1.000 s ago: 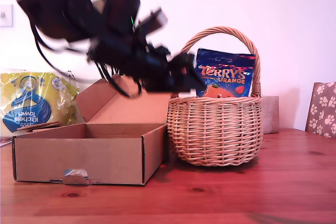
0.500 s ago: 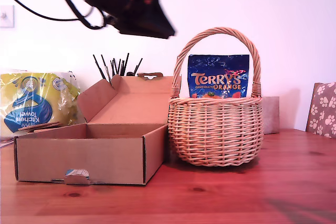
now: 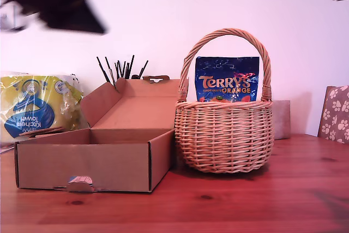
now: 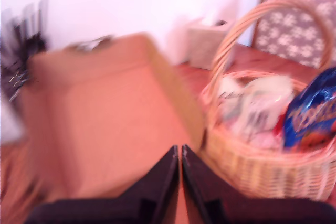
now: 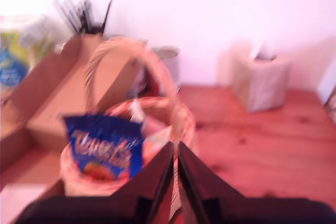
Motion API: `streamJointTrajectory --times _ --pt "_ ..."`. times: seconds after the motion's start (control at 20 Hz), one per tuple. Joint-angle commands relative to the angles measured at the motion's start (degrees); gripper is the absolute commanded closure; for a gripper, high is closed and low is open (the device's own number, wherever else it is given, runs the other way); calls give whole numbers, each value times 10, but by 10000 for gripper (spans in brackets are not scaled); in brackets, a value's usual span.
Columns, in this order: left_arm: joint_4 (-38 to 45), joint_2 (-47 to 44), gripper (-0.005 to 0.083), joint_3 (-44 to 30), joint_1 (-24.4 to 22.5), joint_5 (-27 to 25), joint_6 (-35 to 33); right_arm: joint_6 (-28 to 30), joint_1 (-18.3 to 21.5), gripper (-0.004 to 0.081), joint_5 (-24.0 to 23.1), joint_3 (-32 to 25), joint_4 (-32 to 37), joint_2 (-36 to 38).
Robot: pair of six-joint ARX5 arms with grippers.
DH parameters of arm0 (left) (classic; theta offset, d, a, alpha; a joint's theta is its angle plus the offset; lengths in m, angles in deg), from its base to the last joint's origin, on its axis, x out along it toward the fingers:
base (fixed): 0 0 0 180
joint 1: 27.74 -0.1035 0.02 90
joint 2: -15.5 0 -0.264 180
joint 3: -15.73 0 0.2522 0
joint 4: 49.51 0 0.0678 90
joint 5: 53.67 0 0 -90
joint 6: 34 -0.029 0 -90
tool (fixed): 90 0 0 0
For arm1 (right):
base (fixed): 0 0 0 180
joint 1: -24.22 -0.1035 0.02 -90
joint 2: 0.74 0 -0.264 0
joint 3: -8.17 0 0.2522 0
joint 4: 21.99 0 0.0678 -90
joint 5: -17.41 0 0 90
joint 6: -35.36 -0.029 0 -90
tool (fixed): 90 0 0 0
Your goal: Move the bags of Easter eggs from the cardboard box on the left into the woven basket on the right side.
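The cardboard box [image 3: 92,156] sits nearest on the tabletop [image 3: 229,205], at the exterior view's left, lid flap up; from here its floor cannot be seen, though my first wrist view looks down on bare cardboard. Touching its side, toward the exterior view's right, stands the woven basket [image 3: 224,135]. The dark blue bag [image 3: 227,79] stands upright inside it — half a second ago it was the same, but a second ago an arm was at the basket and the bag sat tilted. That arm has since swung up and away to the exterior view's upper left, now only a dark blur.

In my first wrist view the whitish bag [image 4: 252,106] lies in the basket beside the blue one, so I judge both bags delivered and the task essentially finished.

My first hand [image 4: 178,153] is clenched on nothing; my second hand [image 5: 175,150] is likewise pinched closed and empty, above the basket.

Behind the box: a kitchen towel pack [image 3: 35,105], some dark sticks [image 3: 120,68], and farther right a tissue box [image 5: 260,80] and a patterned chair [image 3: 334,113] — nothing obstructs.
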Motion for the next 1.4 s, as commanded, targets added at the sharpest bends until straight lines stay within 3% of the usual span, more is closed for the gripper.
streamJointTrajectory --times 0.0,0.25,0.5,0.65,0.85,1.35 --pt "9 -43 793 -54 -20 -3 19 -3 12 782 16 -24 12 24" --pt "-42 -202 793 -145 -52 -2 31 -33 15 782 32 -81 4 106" --pt "-170 -355 793 -147 -51 -3 31 -32 12 782 52 -80 -37 195" --pt "-206 -418 793 -147 -51 -8 32 -33 12 782 66 -79 -36 210" --pt "-230 -438 792 -147 -51 -8 31 -33 12 782 66 -79 -70 208" --pt "-325 -438 792 -147 -51 -8 31 -33 12 782 66 -79 -245 208"
